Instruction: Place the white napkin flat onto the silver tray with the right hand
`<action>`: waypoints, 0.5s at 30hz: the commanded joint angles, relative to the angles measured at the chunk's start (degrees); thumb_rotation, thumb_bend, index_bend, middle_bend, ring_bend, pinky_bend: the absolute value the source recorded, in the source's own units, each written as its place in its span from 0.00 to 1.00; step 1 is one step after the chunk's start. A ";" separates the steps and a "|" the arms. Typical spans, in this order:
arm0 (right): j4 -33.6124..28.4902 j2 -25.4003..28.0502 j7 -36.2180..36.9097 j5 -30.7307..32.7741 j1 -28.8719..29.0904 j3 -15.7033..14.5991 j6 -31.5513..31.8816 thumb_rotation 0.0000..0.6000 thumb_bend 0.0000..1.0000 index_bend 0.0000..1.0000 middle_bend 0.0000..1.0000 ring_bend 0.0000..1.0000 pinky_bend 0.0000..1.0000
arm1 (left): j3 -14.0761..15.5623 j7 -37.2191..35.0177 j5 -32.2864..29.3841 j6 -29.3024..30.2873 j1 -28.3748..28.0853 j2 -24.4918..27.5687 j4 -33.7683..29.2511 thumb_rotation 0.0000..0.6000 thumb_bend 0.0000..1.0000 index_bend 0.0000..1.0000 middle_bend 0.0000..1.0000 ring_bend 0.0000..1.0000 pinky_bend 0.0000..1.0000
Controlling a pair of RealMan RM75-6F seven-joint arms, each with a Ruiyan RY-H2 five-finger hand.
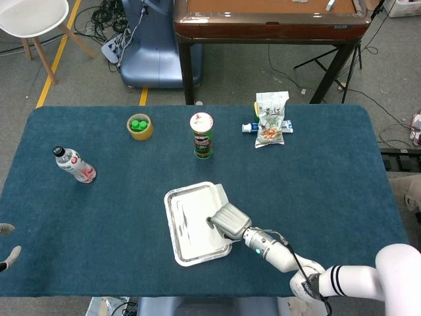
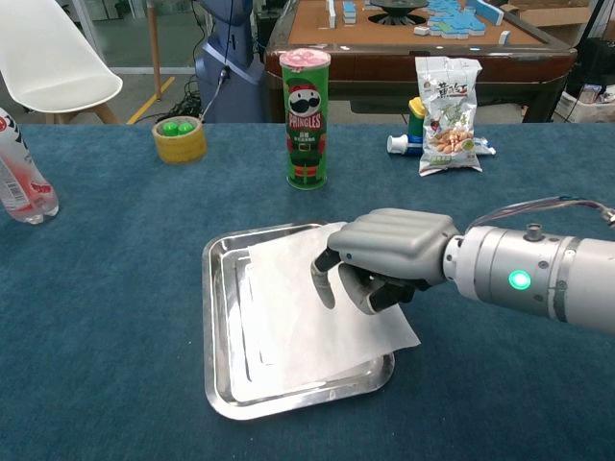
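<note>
Curling loosely inward and holding nothing, the fingers [image 2: 325, 280] of the right hand [image 2: 384, 257] hover over the white napkin [image 2: 307, 322], which lies flat in the silver tray [image 2: 219, 389] at lower centre, one corner overhanging.

A Pringles can [image 2: 307, 117] stands beside a yellow tape roll [image 2: 180, 139].

The green can [image 2: 307, 119] is showing the word "PRINGLES" in white letters under a face with a moustache. The snack bag [image 2: 447, 102] is showing writing too small to read.
</note>
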 commanded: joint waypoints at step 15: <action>3.74 -4.36 -4.23 4.72 1.40 0.31 0.31 1.00 1.00 0.38 1.00 1.00 1.00 | -0.10 -0.36 0.07 0.45 0.18 0.26 -0.14 1.00 0.21 0.44 0.49 0.38 0.54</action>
